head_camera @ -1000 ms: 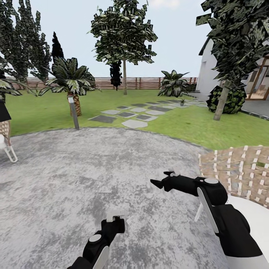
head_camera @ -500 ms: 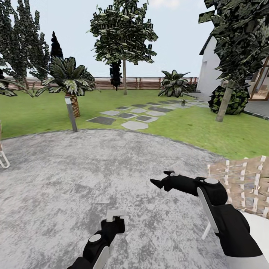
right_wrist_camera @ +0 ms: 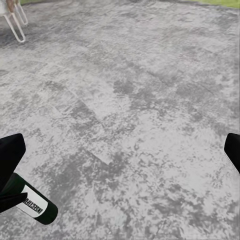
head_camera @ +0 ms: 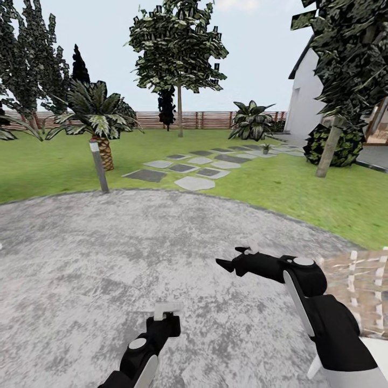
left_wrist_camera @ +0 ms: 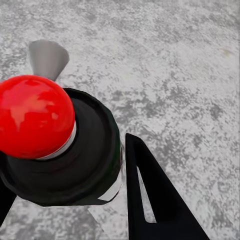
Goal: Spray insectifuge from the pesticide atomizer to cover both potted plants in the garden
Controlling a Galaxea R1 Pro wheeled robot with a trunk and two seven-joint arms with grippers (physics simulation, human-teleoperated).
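My left gripper (head_camera: pixel 166 322) is low over the round grey stone patio (head_camera: pixel 108 253) and is shut on the pesticide atomizer (head_camera: pixel 165 310). The left wrist view shows the atomizer (left_wrist_camera: pixel 35 115) from above: red tip and dark body between the black fingers (left_wrist_camera: pixel 147 195). The right wrist view catches its dark-green body with the white label (right_wrist_camera: pixel 32 206). My right gripper (head_camera: pixel 235 258) hangs over the patio, open and holding nothing (right_wrist_camera: pixel 120 155). Far off on the stepping stones stands one small potted plant (head_camera: pixel 264 146).
Lawn (head_camera: pixel 280 183) rings the patio, crossed by grey stepping stones (head_camera: pixel 194 167). A grey post (head_camera: pixel 99 167) and a palm-like plant (head_camera: pixel 99 116) stand at the left edge. A wicker seat (head_camera: pixel 361 280) sits close by my right arm. A tree trunk (head_camera: pixel 328 153), a bush (head_camera: pixel 345 145) and a house stand at right.
The whole view has shifted: the white frame at the left has gone out of sight and the wicker seat has slid lower and rightward. Both arms keep their pose.
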